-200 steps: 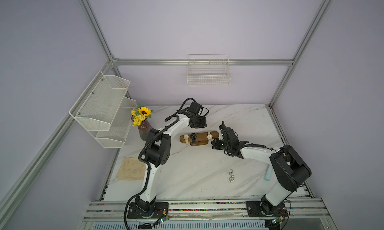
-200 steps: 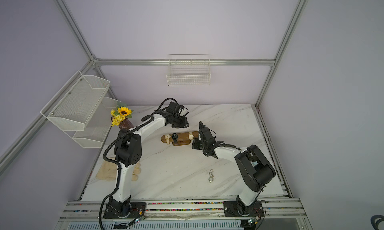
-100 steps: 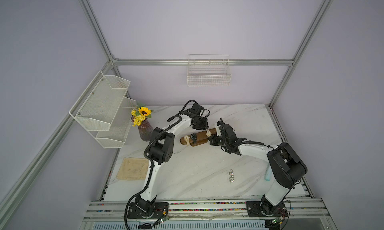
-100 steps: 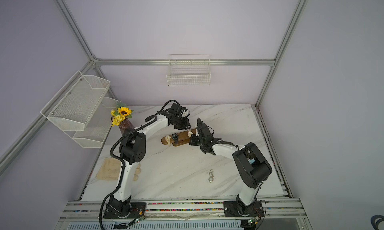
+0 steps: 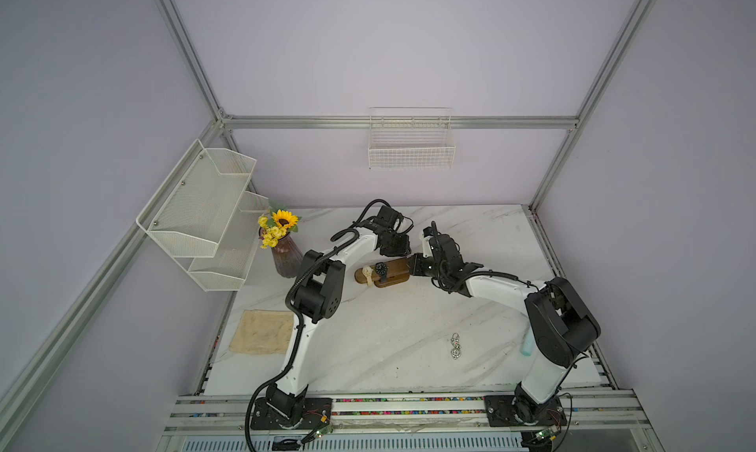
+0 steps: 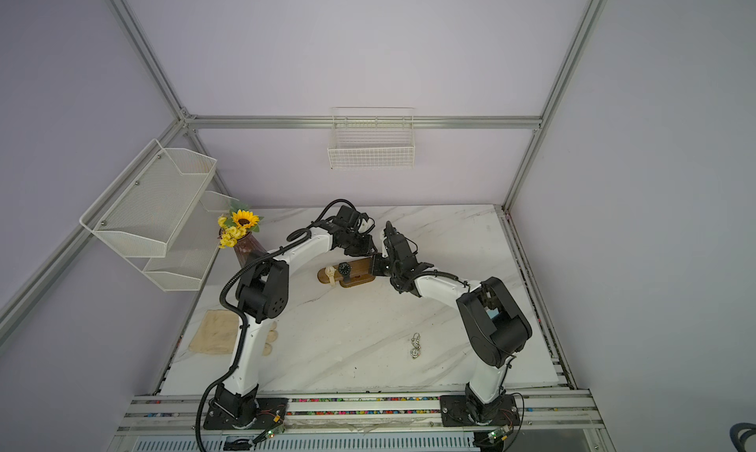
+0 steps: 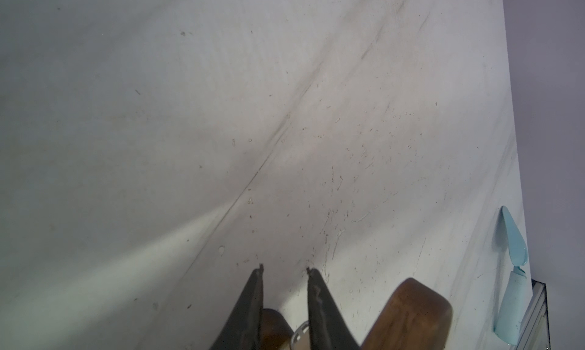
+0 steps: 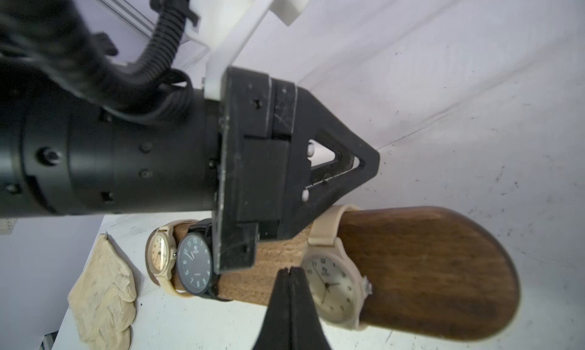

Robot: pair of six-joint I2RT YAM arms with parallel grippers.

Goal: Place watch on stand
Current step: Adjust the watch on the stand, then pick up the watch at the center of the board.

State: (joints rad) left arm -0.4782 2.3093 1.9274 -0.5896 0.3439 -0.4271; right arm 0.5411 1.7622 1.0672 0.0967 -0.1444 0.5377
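While the right gripper (image 8: 288, 270) hangs pinched together before the stand (image 8: 427, 269), toward the desk's (image 5: 368, 347) far edge, the left gripper (image 7: 284, 269), jaws slightly apart, leans over it beside a black watch (image 8: 193, 266); the cream watch (image 8: 332, 288) wraps the stand just beside the right gripper.

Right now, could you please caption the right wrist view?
Three watches on the stand, shut right tool before them.

The brown wooden stand (image 8: 427, 269), a long bar with rounded ends on a smaller base, is standing near the vase (image 5: 286, 259), and the cream watch (image 8: 332, 288) is sitting wrapped around the bar toward the end far from the vase, its pale round dial facing outward.
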